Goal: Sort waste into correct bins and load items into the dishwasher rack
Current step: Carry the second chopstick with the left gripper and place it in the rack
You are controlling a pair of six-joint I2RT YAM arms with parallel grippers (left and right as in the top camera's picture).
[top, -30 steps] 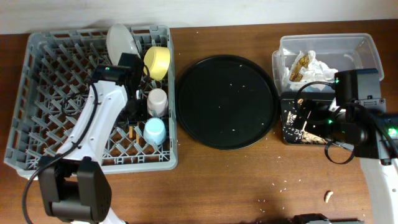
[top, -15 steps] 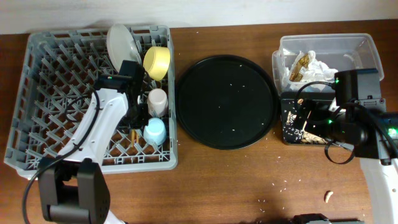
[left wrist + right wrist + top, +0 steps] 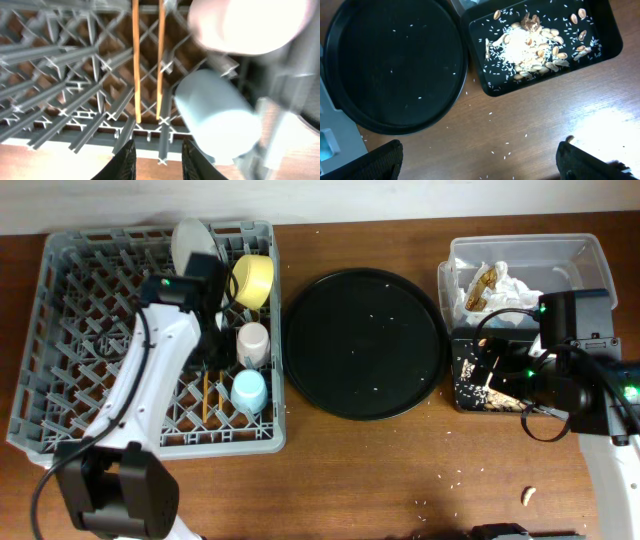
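Note:
The grey dishwasher rack (image 3: 60,380) holds the grey plate (image 3: 190,245), yellow bowl (image 3: 253,280), pink cup (image 3: 253,343) and blue cup (image 3: 249,390). Two chopsticks (image 3: 207,395) lie side by side on its lattice floor (image 3: 60,75), left of the blue cup (image 3: 215,115). My left gripper (image 3: 158,162) hovers above them, open, with nothing between its fingers. My right gripper (image 3: 485,165) is wide open and empty over bare table, near the shallow black tray (image 3: 610,45) of food scraps and rice (image 3: 530,40). The clear tub (image 3: 520,242) holds white napkins (image 3: 510,280) and a wrapper (image 3: 487,285).
A large round black tray (image 3: 365,345) lies between the rack and the bins, speckled with crumbs. Rice grains are scattered on the wood below the black bin. One tan scrap (image 3: 527,496) lies near the table's front right.
My left gripper has opened and drawn back toward the far side of the rack. The chopsticks are out of it and now lie on the rack floor. The right arm has not moved.

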